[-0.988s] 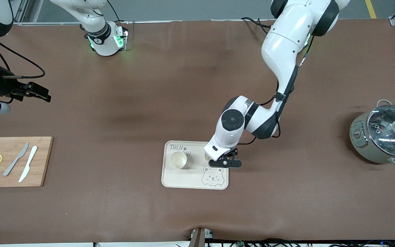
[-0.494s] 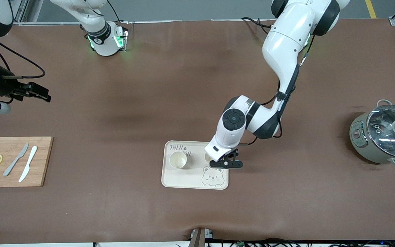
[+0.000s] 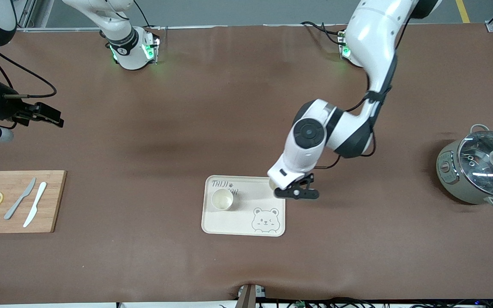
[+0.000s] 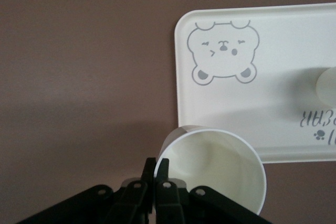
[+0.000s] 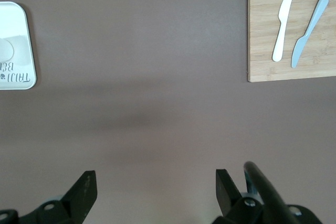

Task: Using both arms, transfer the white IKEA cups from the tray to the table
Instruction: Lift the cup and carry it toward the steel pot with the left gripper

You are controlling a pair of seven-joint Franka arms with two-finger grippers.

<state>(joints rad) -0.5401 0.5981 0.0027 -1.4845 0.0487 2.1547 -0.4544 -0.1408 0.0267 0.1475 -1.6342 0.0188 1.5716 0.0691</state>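
Two cream-white cups, one (image 3: 222,199) on tray (image 3: 243,226), one (image 4: 212,169) pinched by left gripper (image 4: 154,190)

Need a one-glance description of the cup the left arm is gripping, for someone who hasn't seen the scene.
Find the cream bear-printed tray in the middle of the brown table. Over its edge toward the left arm's end, the left gripper is shut on the rim of a small plain white cup, holding it up. The other cup stands on the tray, ungripped.

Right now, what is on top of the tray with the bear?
One white cup stands on the tray, beside the printed lettering. The left gripper, shut on a second cup, hangs over the tray's edge.
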